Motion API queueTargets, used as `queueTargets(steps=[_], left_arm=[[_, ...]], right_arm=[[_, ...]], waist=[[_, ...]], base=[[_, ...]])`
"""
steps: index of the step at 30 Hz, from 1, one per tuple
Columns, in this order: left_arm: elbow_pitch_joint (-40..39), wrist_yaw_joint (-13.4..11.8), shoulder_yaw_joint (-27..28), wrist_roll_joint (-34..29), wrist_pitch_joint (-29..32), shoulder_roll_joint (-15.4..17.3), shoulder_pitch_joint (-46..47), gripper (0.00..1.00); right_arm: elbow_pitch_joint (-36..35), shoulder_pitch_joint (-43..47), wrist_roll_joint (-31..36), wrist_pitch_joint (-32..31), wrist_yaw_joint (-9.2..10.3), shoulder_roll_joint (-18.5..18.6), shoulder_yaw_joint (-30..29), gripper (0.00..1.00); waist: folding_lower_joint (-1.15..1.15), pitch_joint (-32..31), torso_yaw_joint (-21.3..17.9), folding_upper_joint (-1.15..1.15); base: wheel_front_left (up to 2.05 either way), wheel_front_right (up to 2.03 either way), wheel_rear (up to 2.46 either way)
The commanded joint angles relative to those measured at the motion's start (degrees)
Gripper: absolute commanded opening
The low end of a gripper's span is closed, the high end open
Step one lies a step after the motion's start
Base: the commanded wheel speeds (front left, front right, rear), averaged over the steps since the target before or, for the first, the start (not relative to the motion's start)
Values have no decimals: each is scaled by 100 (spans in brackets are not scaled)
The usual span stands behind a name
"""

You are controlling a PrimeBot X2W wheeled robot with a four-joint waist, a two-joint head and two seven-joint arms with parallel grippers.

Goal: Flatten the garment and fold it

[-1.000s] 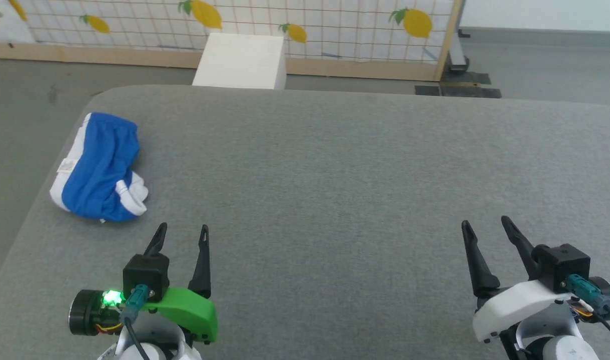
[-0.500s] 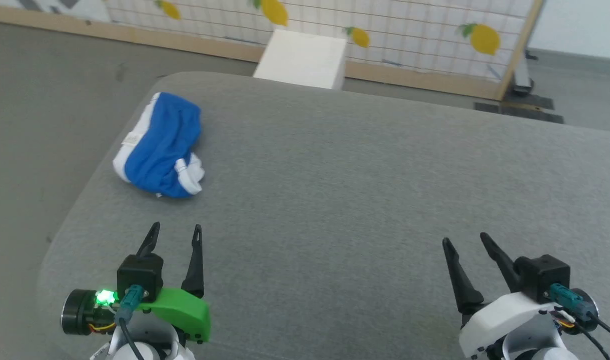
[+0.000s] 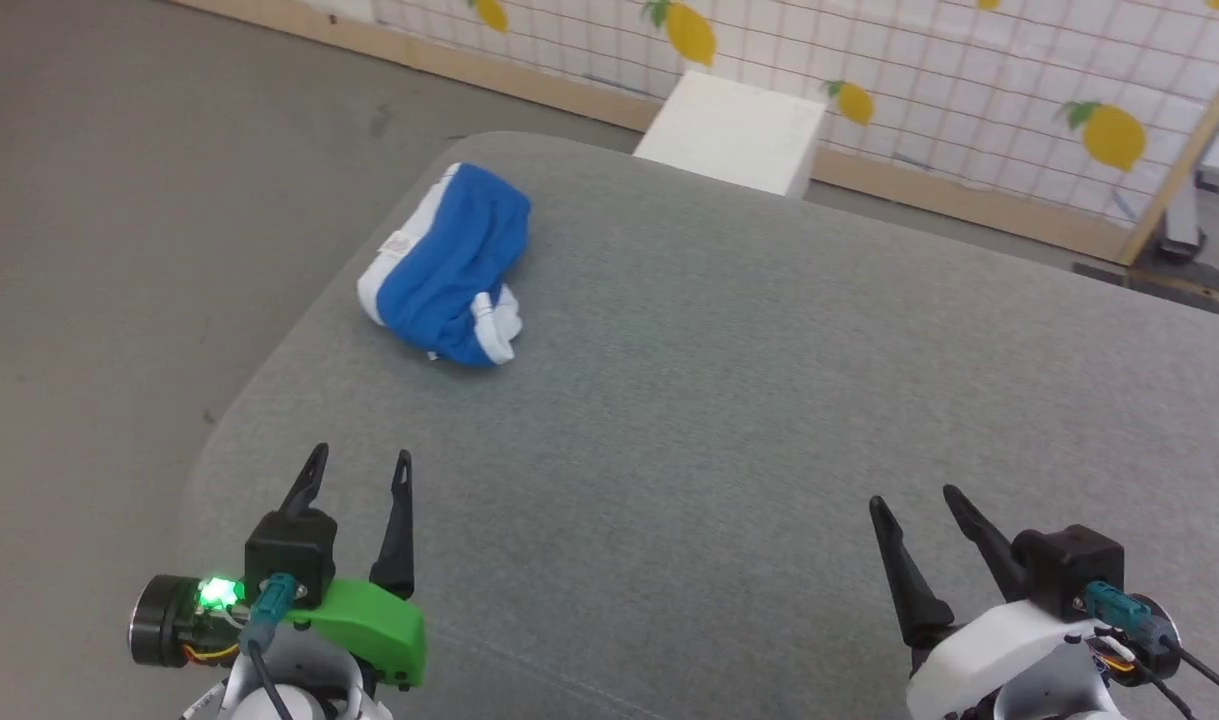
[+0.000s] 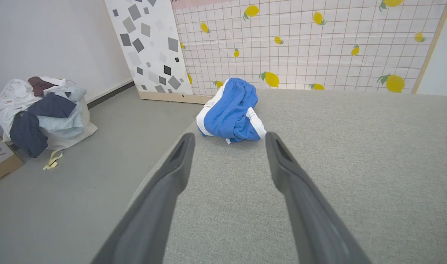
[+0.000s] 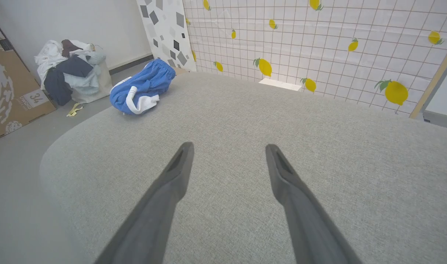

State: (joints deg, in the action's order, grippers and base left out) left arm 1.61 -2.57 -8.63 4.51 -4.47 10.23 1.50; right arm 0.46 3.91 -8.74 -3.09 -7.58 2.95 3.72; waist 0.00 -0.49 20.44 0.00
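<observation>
Left fingers (image 3: 401, 520) and right fingers (image 3: 904, 585) spread, empty; crumpled garment (image 3: 449, 268) lengthwise away from robot, gathered end farthest.

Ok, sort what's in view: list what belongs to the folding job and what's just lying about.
Job: blue shorts, crumpled near the corner; grey table under them.
Lying about: clothes pile, cardboard box, white box, lemon-print screen.
</observation>
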Motion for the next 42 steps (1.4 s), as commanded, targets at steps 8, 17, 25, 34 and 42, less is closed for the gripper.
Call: queueTargets(steps=[8, 17, 25, 34, 42], left_arm=[[49, -46, -36, -53, -56, 59, 97, 100], [37, -71, -32, -11, -58, 126, 134, 100], [-3, -93, -40, 58, -12, 144, 135, 100], [-267, 368, 77, 254, 490, 657, 822, 100], [81, 914, 156, 843, 1386, 1432, 2329, 100]], right_arm=[[-43, 109, -116, -18, 9, -7, 43, 100], [-13, 83, -162, 7, 9, -7, 35, 100], [-62, 93, -122, -1, 9, -7, -13, 100], [-436, -153, 161, -7, 9, -7, -222, 100], [-826, -396, 484, -86, 9, 96, -345, 100]], waist=[[0, -41, 309, 0], [0, -36, 316, 0], [0, 54, 232, 0], [0, 700, -151, 0], [0, 1711, -708, 0]], base=[[0, 0, 0], [0, 0, 0], [0, 0, 0], [0, 0, 0], [0, 0, 0]])
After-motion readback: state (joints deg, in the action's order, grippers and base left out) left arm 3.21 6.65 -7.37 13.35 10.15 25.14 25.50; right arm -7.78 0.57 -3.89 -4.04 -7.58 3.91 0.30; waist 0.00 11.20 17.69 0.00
